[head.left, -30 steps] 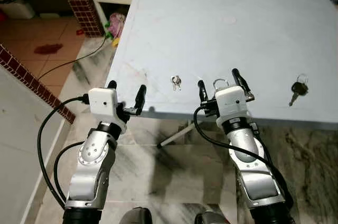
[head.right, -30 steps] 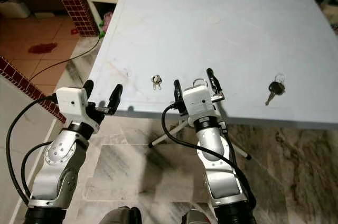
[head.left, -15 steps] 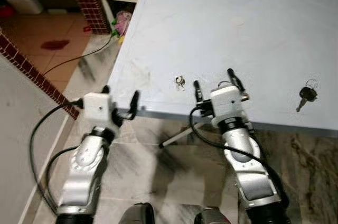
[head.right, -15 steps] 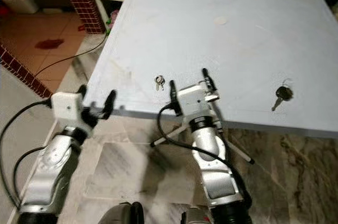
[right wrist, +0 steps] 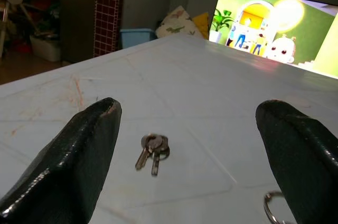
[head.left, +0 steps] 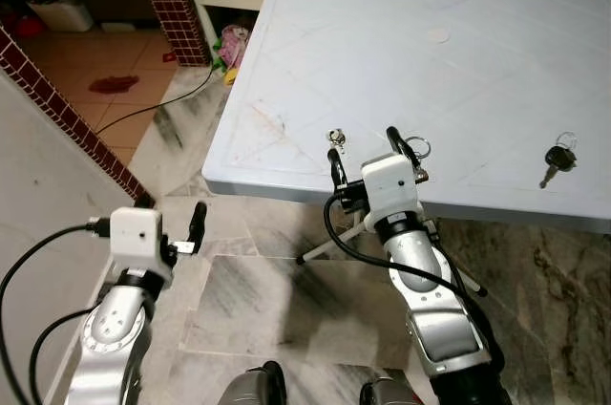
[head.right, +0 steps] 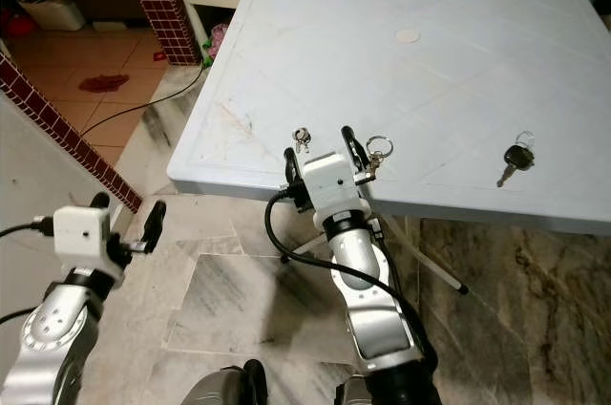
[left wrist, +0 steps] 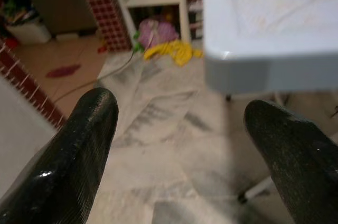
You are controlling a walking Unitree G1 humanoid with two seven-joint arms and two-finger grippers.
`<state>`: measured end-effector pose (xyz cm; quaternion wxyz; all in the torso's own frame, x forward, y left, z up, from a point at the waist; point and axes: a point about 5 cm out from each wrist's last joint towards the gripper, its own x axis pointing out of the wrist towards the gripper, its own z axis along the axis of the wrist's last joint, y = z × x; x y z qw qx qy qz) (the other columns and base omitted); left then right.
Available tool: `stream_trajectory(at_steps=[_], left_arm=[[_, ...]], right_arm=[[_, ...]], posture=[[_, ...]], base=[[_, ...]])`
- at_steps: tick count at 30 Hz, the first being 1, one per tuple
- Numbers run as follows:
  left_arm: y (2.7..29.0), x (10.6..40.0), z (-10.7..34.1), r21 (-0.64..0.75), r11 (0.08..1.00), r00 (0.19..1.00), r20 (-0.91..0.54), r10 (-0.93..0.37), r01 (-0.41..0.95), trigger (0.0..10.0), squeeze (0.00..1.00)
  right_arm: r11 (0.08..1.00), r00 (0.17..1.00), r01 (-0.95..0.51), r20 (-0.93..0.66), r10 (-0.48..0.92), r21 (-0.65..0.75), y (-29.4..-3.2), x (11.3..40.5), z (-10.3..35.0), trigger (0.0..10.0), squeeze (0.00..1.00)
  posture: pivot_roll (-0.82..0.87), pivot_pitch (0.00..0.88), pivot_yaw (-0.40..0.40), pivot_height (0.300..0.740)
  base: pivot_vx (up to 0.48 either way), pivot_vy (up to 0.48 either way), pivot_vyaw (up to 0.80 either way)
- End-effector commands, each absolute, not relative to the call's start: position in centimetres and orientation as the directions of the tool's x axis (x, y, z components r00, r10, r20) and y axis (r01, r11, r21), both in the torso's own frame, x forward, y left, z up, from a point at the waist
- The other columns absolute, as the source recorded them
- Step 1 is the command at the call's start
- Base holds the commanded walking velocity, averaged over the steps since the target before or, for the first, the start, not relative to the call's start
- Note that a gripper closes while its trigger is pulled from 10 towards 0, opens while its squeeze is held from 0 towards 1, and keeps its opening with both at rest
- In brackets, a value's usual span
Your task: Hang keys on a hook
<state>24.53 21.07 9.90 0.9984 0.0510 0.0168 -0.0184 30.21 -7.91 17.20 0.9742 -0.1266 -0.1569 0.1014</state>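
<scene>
While the left pincer (head.left: 172, 221) hangs open over the marble floor (head.left: 286, 300), off the tabletop (head.left: 458, 71) edge and lower than a second ago, the right pincer (head.left: 364, 149) sits open at the near edge. A small key bunch (head.left: 335, 139) lies just past its fingers, a key ring (head.left: 416, 148) beside them. A black-headed key (head.left: 555, 160) lies well apart to the right; view shifted since.

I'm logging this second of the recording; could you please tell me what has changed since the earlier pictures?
The camera view shifted. The left end effector dropped away from the pale blue plastic table edge, towards the floor. The right end effector stayed open at the edge near the small silver key bunch. The black-headed key was untouched.
</scene>
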Motion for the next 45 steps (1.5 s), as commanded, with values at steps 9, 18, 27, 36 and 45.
stream_trajectory(at_steps=[9, 18, 27, 36, 45], left_arm=[[21.8, 22.6, 5.7, 0.131, 0.986, 0.978, -0.192, -0.077, 0.103, 10.0, 0.00], [18.7, 22.5, 5.7, -0.118, 0.956, 0.946, -0.151, -0.285, 0.269, 10.0, 0.00], [17.3, 23.4, 8.0, -0.124, 0.933, 0.936, -0.052, -0.347, 0.339, 10.0, 0.00], [17.1, 23.5, 8.4, -0.098, 0.931, 0.932, -0.058, -0.358, 0.352, 10.0, 0.00], [17.3, 23.1, 8.4, -0.081, 0.931, 0.930, -0.076, -0.361, 0.355, 10.0, 0.00]], right_arm=[[0.963, 0.970, -0.142, 0.162, 0.182, -0.229, -8.1, 32.6, 16.1, 10.0, 0.56], [0.948, 0.972, -0.187, 0.093, 0.217, -0.259, -7.6, 33.9, 15.1, 10.0, 0.56], [0.937, 0.969, -0.218, 0.051, 0.241, -0.274, -7.6, 34.3, 14.1, 10.0, 0.56], [0.930, 0.960, -0.254, 0.047, 0.276, -0.265, -6.4, 35.5, 14.7, 10.0, 0.50], [0.920, 0.951, -0.292, 0.024, 0.309, -0.263, -5.6, 36.4, 14.7, 10.0, 0.48]], posture=[[0.02, 0.263, 0.117, 0.740], [0.02, 0.254, 0.099, 0.740], [0.01, 0.259, 0.087, 0.740], [0.02, 0.266, 0.101, 0.740], [0.03, 0.278, 0.110, 0.740]], base=[[0.000, 0.000, 0.00], [0.000, 0.000, 0.00], [0.000, 0.000, 0.00], [0.000, 0.000, 0.00], [0.000, 0.000, 0.00]])
